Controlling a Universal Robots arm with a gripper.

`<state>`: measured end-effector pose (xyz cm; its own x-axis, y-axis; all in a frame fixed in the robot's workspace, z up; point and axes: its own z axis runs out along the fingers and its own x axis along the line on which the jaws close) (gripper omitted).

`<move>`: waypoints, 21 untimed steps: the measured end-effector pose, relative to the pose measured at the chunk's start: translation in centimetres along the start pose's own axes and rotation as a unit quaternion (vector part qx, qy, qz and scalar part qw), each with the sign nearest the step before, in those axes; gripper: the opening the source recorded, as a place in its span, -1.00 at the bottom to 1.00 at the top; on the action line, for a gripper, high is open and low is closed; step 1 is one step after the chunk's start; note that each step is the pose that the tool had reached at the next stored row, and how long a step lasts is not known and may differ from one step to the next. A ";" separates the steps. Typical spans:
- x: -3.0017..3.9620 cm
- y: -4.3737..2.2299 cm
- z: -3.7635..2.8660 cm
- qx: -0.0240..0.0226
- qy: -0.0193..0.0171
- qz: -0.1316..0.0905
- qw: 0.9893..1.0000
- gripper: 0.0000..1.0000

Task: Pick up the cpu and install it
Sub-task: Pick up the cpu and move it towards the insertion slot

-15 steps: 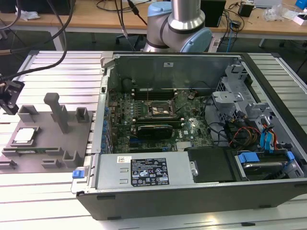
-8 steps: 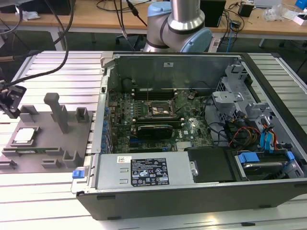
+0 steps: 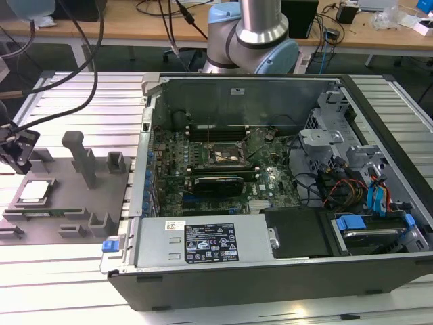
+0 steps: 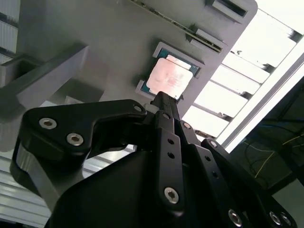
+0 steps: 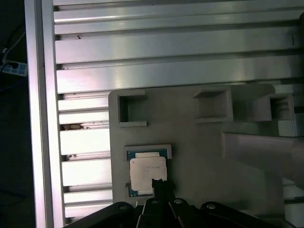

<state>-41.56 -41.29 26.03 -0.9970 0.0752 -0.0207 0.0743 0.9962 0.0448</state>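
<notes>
The cpu (image 3: 35, 191) is a small silvery square chip lying flat in a shallow nest on the grey fixture plate (image 3: 67, 203), at the exterior view's left. Both wrist views look down on the cpu (image 4: 170, 78) (image 5: 148, 175) in its nest. My gripper (image 3: 19, 150) hangs just above and beside it, its black fingers drawn together with nothing between them. The narrow fingertip end of the gripper (image 4: 162, 99) (image 5: 159, 183) overlaps the chip's near edge in both wrist views. It does not touch the chip.
An open computer case (image 3: 270, 203) lies in the middle, its motherboard socket (image 3: 226, 154) facing up. A tall grey post (image 3: 81, 159) and low blocks stand on the fixture plate near the chip. The arm's base (image 3: 254, 34) rises behind the case, and cables hang at the exterior view's upper left.
</notes>
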 end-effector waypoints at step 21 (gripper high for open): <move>0.49 -0.36 3.16 0.000 0.000 0.000 1.000 -0.79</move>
<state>-41.99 -41.47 22.85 -0.9970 0.0750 -0.0206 0.0740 0.9963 0.0447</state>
